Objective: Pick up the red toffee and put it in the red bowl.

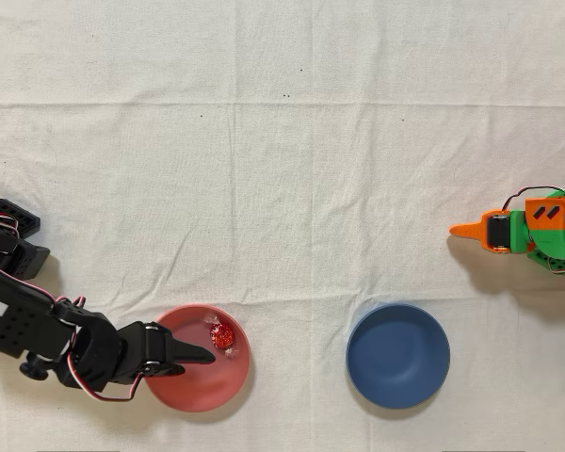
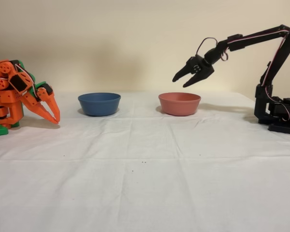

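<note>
The jaws of the black arm's two-finger gripper [image 2: 182,80] stand parted and hold nothing; in the fixed view the two dark fingers spread apart in the air above the round, shallow, salmon-red bowl [image 2: 179,104], well clear of its rim. From overhead the gripper [image 1: 196,356] hangs over the left part of that bowl [image 1: 202,391], and the small round red toffee in shiny foil [image 1: 222,334] lies inside the bowl near its upper rim, just beyond the fingertip and apart from it, its clear crinkly wrapper ends faintly visible. Judging from this, the placing step looks done: the candy rests in the right bowl and the jaws have nothing left to let go of. What remains, I would say, is only to draw the arm up and back toward its base without dipping, so that no finger clips the bowl's rim or nudges the candy. The same-sized round blue bowl [image 1: 397,355] sits well apart on the white cloth-covered desk [image 1: 282,169], and the idle orange arm [image 1: 532,232] stands at the far side.
</note>
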{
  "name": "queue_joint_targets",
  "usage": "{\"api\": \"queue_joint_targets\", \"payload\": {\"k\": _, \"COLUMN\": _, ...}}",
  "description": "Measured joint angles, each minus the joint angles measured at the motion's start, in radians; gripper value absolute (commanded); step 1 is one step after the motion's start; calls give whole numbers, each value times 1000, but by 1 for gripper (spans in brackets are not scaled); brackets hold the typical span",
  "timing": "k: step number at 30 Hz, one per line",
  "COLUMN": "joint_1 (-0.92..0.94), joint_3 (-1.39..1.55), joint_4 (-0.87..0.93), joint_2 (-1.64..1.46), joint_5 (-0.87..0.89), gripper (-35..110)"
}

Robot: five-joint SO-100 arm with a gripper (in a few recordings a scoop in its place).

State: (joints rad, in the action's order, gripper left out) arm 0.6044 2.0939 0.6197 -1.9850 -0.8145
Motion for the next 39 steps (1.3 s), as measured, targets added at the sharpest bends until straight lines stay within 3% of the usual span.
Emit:
{"api": "queue_joint_targets", "payload": {"k": 8, "joint_1": -118, "joint_3": -29, "joint_4": 186, "joint_2": -195, "joint_5": 175, "gripper": 10}}
{"api": "queue_joint_targets", "payload": {"k": 20, "joint_1": -396, "joint_3": 160, "joint_4": 310, "joint_2": -520, "joint_5": 433, "gripper": 1}}
{"api": "queue_joint_targets", "payload": {"k": 39, "joint_1": -522, "joint_3": 580, "joint_4": 262, "joint_2": -980, "joint_5": 804, "gripper": 0}}
